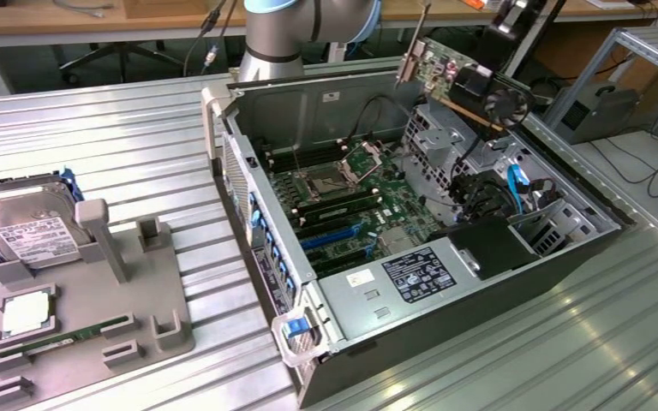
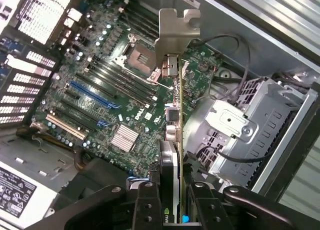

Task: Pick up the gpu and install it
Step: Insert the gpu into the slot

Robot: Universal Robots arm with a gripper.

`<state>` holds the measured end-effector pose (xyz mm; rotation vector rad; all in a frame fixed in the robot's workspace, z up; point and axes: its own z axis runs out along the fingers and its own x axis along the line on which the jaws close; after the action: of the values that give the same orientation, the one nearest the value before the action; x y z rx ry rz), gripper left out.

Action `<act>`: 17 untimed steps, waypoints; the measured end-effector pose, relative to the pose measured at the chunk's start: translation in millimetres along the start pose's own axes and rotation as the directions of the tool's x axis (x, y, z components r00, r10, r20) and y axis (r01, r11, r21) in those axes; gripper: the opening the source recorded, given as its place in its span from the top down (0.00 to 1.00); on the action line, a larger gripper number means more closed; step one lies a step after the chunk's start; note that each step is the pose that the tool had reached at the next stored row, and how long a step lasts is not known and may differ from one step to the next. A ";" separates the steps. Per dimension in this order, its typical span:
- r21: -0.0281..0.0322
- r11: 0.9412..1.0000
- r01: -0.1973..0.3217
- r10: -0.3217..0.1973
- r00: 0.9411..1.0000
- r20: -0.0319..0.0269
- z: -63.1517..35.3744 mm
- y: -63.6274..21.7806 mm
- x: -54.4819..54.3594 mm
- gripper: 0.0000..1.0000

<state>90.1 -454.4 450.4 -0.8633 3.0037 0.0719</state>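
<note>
The gpu hangs in the air above the open computer case, over its far side, tilted, with its silvery bracket pointing toward the exterior view's left. My gripper is shut on the card's other end. In the wrist view the gpu runs edge-on out from between the two black fingers, its bracket at the far end. Below it lies the green motherboard, with its blue expansion slots off to one side of the card.
A metal drive cage and cables sit close beside the card. The power supply fills the case's near end. On the exterior view's left a grey fixture holds a hard drive, a CPU and a memory stick.
</note>
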 end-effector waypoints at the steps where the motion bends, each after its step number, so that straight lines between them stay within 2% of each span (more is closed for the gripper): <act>1: 0.000 1.000 0.016 -0.016 1.000 -0.001 0.1 0.0 0.0 0.73; 3: -0.002 0.998 0.055 -0.055 0.998 -0.002 0.3 0.0 0.0 0.73; 6: -0.004 0.993 0.119 -0.119 0.993 -0.005 0.6 0.0 0.0 0.73; 10: -0.006 0.981 0.195 -0.195 0.981 -0.007 1.1 0.0 0.0 0.73; 14: -0.009 0.962 0.272 -0.272 0.962 -0.010 1.5 -0.1 0.0 0.73; 17: -0.012 0.942 0.336 -0.336 0.942 -0.012 1.9 0.0 0.1 0.73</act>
<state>90.1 -454.4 448.5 -1.3663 2.8198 0.0751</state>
